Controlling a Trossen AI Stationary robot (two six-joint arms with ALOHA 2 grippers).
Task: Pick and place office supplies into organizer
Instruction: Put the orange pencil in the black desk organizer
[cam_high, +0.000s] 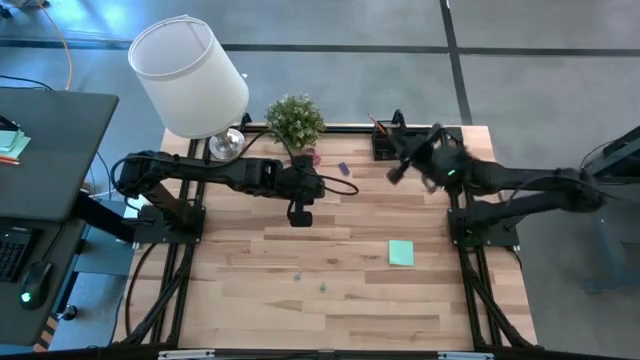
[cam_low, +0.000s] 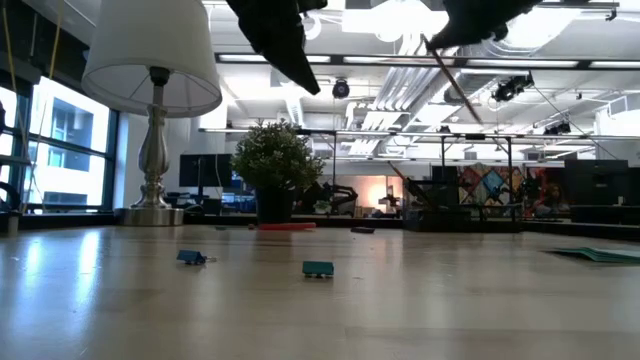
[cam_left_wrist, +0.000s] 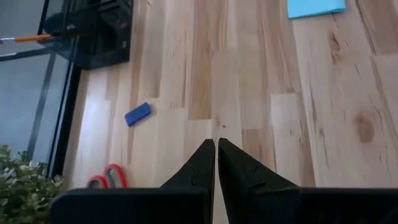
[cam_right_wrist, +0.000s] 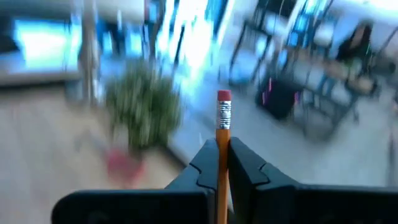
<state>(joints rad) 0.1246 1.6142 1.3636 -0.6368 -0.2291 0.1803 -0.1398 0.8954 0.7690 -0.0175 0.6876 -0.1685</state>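
- One white fabric drum lampshade (cam_high: 190, 75) on a shiny metal lamp base (cam_high: 226, 144) stands at the table's far left.
- One bushy green potted plant (cam_high: 295, 120) sits just right of the lamp.
- One pair of red-handled scissors (cam_left_wrist: 107, 177) lies flat beside the plant.
- The left gripper (cam_high: 300, 216) hangs above the pale planked wooden table (cam_high: 330, 300), its two dark fingers pressed together on nothing.
- One small blue-purple rectangular piece (cam_high: 343, 168) lies at the far side, between the plant and the organizer.
- Two tiny clips (cam_low: 318, 269) lie near the table's middle.
- One square mint-green sticky-note pad (cam_high: 401, 253) lies flat, right of centre.
- One black boxy organizer (cam_high: 395, 141) sits at the far right edge, thin orange pencils poking from it.
- The right gripper (cam_right_wrist: 221, 158), raised just beside the organizer, pinches an orange pencil (cam_right_wrist: 222, 134) with a pink eraser tip.
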